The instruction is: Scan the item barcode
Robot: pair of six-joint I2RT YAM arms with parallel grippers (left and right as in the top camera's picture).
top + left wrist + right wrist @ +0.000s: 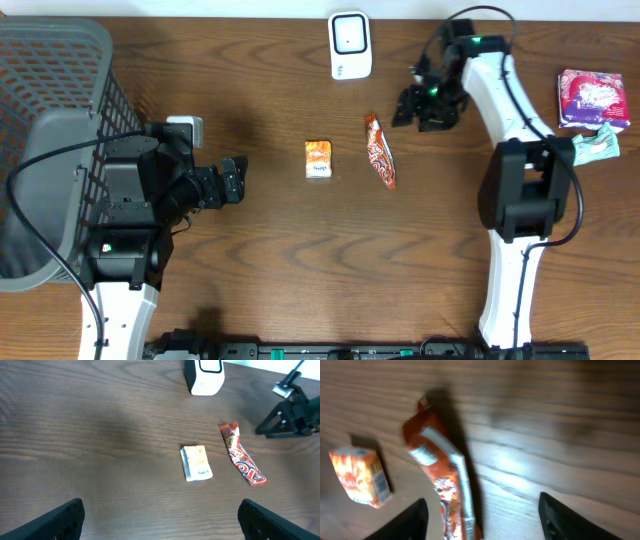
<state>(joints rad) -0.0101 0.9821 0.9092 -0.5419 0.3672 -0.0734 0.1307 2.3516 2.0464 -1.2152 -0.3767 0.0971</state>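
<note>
Your R gripper (408, 108) hangs over the table (280, 290) at the far side, just right of the candy bar (380, 150). Its fingers (407, 522) are spread wide w/ nothing between them. In the R wrist view the bar lies flat on the wood, seam side up, not touched by either finger. It's a long red-orange wrapper, lying roughly front-to-back, top end angled a bit left. The white scanner (349, 45) stands upright at the far edge, near the bar's top end but apart from it. A small orange packet (318, 159) lies flat just left of the bar, w/ a gap between them. Your L gripper (238, 178) is well left of the packet, pointing toward it, fingers (52, 520) fully apart and holding nothing. Grey basket (60, 100) sits at the far L. A pink pack (592, 98) and a teal item (600, 145) lie at the far R edge.
</note>
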